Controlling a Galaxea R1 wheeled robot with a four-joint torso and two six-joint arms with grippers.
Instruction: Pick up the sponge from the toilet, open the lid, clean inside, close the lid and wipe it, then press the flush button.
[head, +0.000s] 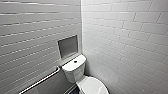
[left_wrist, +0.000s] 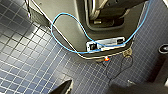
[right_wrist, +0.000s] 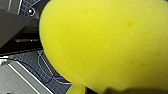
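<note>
Where tile walls (head: 125, 37) meet, glossy wht toilet (head: 74, 69), pitted yellow sponge (right_wrist: 107, 42)

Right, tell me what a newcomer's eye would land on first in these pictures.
The bright yellow soft sponge looms huge and close in the right wrist view. In the head view, the white glossy ceramic toilet stands in the corner of white-tiled walls, its white oval plastic lid down and the small round dark flush button on the flat tank top. The left wrist view looks down on a dark blue small-tiled floor.
</note>
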